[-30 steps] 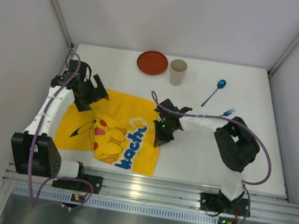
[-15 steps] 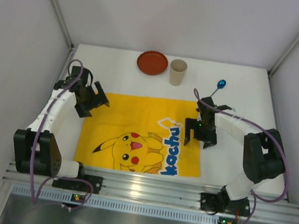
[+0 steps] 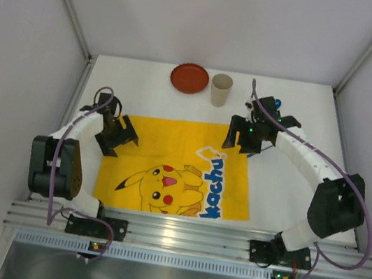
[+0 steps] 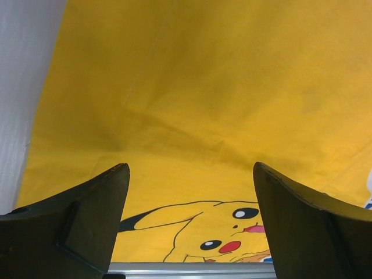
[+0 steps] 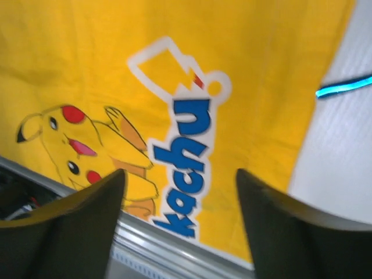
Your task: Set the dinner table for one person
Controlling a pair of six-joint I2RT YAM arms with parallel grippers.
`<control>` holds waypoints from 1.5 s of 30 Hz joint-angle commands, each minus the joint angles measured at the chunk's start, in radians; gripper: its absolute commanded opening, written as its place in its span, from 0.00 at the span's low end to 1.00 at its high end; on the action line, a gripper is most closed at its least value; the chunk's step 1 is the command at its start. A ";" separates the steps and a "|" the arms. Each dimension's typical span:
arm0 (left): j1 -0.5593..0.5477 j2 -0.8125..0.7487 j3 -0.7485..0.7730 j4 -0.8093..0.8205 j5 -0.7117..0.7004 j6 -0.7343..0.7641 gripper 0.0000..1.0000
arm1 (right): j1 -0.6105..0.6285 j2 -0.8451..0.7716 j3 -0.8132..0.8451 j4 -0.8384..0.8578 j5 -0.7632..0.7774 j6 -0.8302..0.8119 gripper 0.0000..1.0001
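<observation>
The left arm is rising from its base at the near left corner, reaching toward the far side along the left edge of the dinner table [image 3: 138,82], then bending at the wrist back toward the right. The left gripper [image 3: 119,136] is hanging over the far left corner of the yellow Pikachu mat [image 3: 171,144]. In the left wrist view its 2 fingers are standing wide apart [image 4: 190,168], with nothing between them but the mat [image 4: 192,87] below.

The right arm is folding outward to an elbow near the right edge, with the forearm stretching far and leftward. The right gripper [image 3: 242,145] is pointing down at the far right corner of the mat. Its jaws are also spread wide [image 5: 180,174] and holding nothing, with the printed blue lettering [image 5: 186,157] showing in the gap. Whether either gripper is touching the cloth cannot be told.

The mat is lying flat on the near middle of the white table, its near edge beside the aluminium rail [image 3: 185,235]. A red plate [image 3: 189,78] and a beige cup [image 3: 221,90] are standing side by side at the far edge, apart from the mat. A blue spoon [image 3: 277,102] is peeking out just beyond the right wrist. A blurred, thin blue item [image 5: 343,87] is lying on bare table to the right of the mat.
</observation>
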 commanded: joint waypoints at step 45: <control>-0.009 0.380 0.378 0.080 0.160 -0.031 0.91 | -0.266 0.293 0.390 -0.123 0.246 -0.013 0.91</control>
